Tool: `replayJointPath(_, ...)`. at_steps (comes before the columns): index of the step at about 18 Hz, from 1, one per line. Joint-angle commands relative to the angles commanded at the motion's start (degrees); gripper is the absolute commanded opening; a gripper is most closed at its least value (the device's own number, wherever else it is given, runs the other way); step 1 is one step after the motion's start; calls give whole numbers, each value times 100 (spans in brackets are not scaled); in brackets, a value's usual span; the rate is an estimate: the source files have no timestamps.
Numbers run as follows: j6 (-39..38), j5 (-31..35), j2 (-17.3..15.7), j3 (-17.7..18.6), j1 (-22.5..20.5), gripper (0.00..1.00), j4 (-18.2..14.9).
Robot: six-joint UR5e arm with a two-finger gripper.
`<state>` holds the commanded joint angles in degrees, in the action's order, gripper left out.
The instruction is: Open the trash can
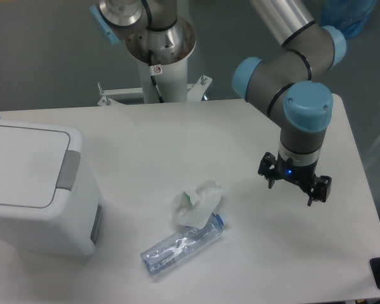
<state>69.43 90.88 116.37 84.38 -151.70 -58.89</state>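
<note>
Bin shut at left of tabletop, arm hovering at right.
White tabletop (177,136) carries everything. Bin (35,183) sits at its left edge, flat lid down, gray tab (68,170) on the lid's right side. Arm (301,82) reaches in from top right; gripper (294,187) points down, well apart from the bin, fingers (311,196) spread, pinching nothing. Crushed clear bottle (180,246) lies between them, touching a crumpled wrapper (195,201).

Trash can (31,183) lid down at left; open hand (294,183) hovers well right of bottle (182,244)
</note>
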Motion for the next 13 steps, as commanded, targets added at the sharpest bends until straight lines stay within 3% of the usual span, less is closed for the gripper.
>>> replayJointPath(7, 0, 18, 0, 70, 26, 100, 61)
replayJointPath(13, -166, 9, -88, 554, 26, 100, 834)
